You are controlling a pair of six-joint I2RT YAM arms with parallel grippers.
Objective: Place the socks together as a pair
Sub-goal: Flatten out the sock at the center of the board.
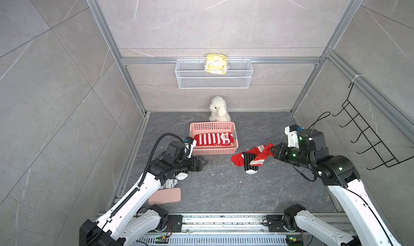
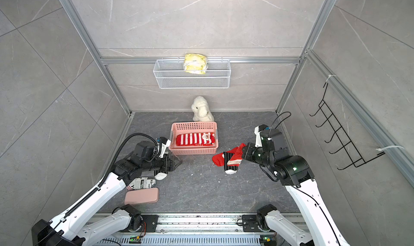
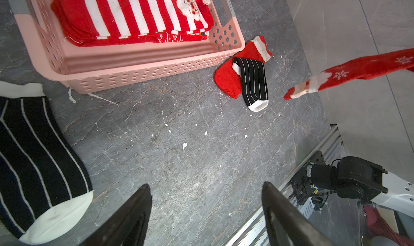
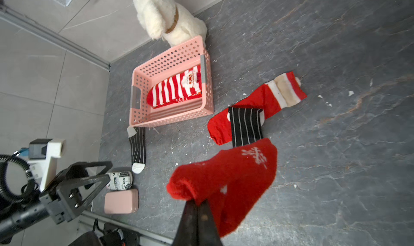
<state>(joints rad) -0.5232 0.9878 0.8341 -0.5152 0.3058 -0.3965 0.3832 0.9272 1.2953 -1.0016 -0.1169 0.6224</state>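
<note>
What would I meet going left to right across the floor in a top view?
Pink case → pink basket with the red-and-white striped socks → black striped sock lying on a red sock → right gripper, shut on the red snowflake sock. Left out: the second black striped sock, by the left gripper.

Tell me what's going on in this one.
The right gripper is shut on a red snowflake sock and holds it off the floor, near a red sock that has a black striped sock lying across it. The left gripper is open and empty, next to a second black striped sock by the pink basket. Red-and-white striped socks lie in the basket.
</note>
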